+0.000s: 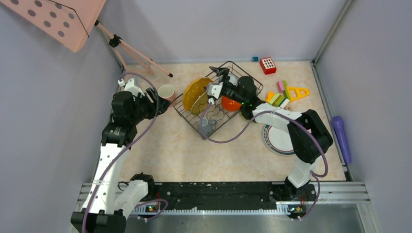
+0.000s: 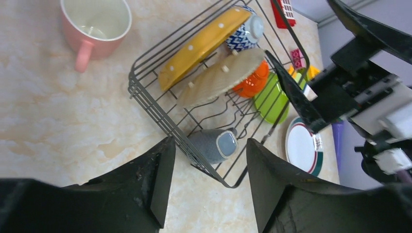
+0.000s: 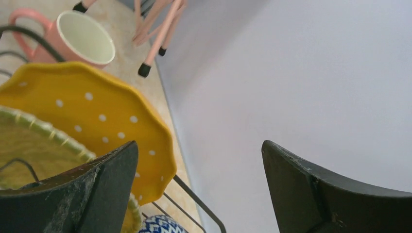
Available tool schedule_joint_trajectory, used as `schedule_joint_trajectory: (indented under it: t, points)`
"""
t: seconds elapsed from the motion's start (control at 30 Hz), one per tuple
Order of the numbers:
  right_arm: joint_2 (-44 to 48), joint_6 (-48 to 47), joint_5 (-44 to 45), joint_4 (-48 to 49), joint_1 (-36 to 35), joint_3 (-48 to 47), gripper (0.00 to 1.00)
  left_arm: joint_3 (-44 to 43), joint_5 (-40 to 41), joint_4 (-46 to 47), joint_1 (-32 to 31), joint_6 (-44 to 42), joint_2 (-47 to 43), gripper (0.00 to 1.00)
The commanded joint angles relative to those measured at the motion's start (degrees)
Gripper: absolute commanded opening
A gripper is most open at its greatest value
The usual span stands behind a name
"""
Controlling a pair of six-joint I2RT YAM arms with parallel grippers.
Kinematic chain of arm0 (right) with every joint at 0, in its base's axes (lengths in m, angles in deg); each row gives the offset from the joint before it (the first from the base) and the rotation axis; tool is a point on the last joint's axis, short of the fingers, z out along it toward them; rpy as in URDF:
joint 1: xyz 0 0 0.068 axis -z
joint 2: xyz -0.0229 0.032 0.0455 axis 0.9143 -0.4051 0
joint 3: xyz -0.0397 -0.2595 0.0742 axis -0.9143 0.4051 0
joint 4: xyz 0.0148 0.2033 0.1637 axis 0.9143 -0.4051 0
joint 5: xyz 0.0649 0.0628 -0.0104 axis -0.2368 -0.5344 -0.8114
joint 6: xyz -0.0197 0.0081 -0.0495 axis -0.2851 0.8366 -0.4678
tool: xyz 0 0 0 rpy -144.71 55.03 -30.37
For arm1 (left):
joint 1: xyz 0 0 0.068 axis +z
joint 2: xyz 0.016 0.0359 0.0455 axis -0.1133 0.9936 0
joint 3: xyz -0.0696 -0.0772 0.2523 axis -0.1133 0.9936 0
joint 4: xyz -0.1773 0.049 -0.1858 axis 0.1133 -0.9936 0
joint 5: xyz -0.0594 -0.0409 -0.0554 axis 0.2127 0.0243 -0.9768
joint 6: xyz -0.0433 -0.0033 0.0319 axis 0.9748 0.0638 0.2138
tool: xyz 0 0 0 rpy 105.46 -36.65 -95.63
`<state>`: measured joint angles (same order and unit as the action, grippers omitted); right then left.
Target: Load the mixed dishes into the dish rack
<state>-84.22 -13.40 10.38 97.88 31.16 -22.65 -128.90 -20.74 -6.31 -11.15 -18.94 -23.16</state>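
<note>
Left gripper [image 2: 210, 143] is hanging just beside the pink mug [image 2: 94, 24], jaws partly apart and gripping nothing. The mug is sitting upright on the table [image 2: 58, 121], outside the rack [image 2: 160, 121] and near its left wall. Inside the rack, two yellow plates [image 1: 197, 94] are leaning on edge, a grey mug [image 2: 221, 144] is lying on its side at the near corner, a patterned bowl [image 2: 245, 31] is sitting at the far corner, and an orange bowl [image 2: 252, 82] is resting behind the plates. Right gripper [image 3: 199, 145] is hanging over the rack's far end, jaws wide and empty. A green plate [image 2: 269, 102] is showing by the rack's right wall (inside or outside the rim, I cannot tell). The white plate [image 2: 303, 145] is lying flat on the table to the right, outside the rack. Judging loading as well along, with the mug and the white plate remaining. The next move is probably the left arm's: closing on the mug's rim or handle, lifting it over the wall and setting it down clear of the plates.
</note>
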Motion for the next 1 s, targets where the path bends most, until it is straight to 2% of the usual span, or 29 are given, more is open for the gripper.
schedule_joint_trajectory:
  t: [0.0,0.07,0.2,0.3,0.37,0.47,0.57,0.7,0.83,0.97]
  points:
    - [6.7,18.77,2.17,20.33,0.75,2.57,0.95,-3.09,4.8,1.34,0.16,0.07,2.06,0.63]
    - [10.19,23.92,2.69,18.05,0.75,4.2,0.95,-3.05,4.21,2.03,0.13,-0.23,3.31,0.66]
    - [18.35,36.65,7.59,12.17,0.75,8.06,0.93,-1.74,4.95,5.01,0.16,-1.83,4.88,0.67]
    - [24.23,45.69,11.29,1.16,0.67,8.28,0.9,-1.14,6.32,5.98,0.16,0.82,6.23,0.66]
    - [27.62,50.24,14.02,-7.45,0.68,8.57,0.89,-0.67,3.61,7.54,0.16,2.07,7.12,0.65]
    - [31.71,56.93,19.12,-15.09,0.66,10.3,0.87,0.5,0.06,9.4,0.09,3.63,7.47,0.64]
    - [34.82,66.85,26.5,-24.02,0.66,11.03,0.86,1.95,-1.63,10.92,-0.37,3.42,7.84,0.59]
    - [36.71,77.76,34.03,-40.04,0.75,9.69,0.86,1.03,2.94,8.44,-2.84,-0.54,9.53,0.59]
    - [38.6,81.24,30.75,-45.32,0.75,13.27,0.87,1.55,1.98,10.59,-4.81,0.32,10.27,0.57]
    - [40.57,81.77,30.76,-46.51,0.75,17.13,0.84,-0.88,8.33,10.21,-13.47,-4.06,12.71,0.53]
